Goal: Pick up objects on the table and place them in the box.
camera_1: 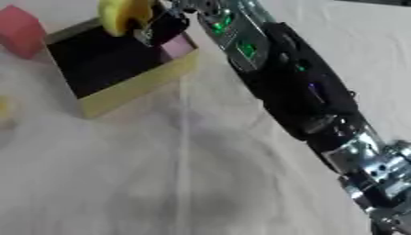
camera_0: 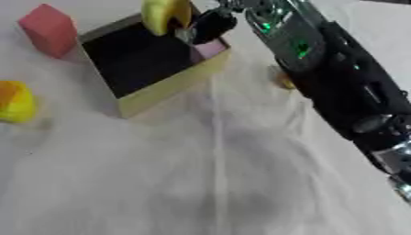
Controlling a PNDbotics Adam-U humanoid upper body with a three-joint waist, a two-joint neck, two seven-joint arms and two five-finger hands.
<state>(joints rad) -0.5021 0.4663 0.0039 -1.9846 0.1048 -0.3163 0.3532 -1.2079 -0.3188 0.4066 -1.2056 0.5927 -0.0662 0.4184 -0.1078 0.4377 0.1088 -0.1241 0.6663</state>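
An open cardboard box (camera_0: 164,89) with a dark inside stands at the upper left of the white cloth. My right arm reaches in from the lower right, and my right hand (camera_0: 210,24) hovers over the box's far corner, shut on a yellow curved object (camera_0: 164,14) held above the opening. A pink piece (camera_0: 210,48) shows inside the box at its right corner. On the cloth, a red block (camera_0: 50,30) lies left of the box, and a yellow-orange object (camera_0: 14,102) sits at the left edge. My left hand shows in neither view.
A small tan-yellow thing (camera_0: 282,81) lies on the cloth right of the box, partly behind my forearm. The white cloth (camera_0: 201,183) stretches wrinkled across the near half.
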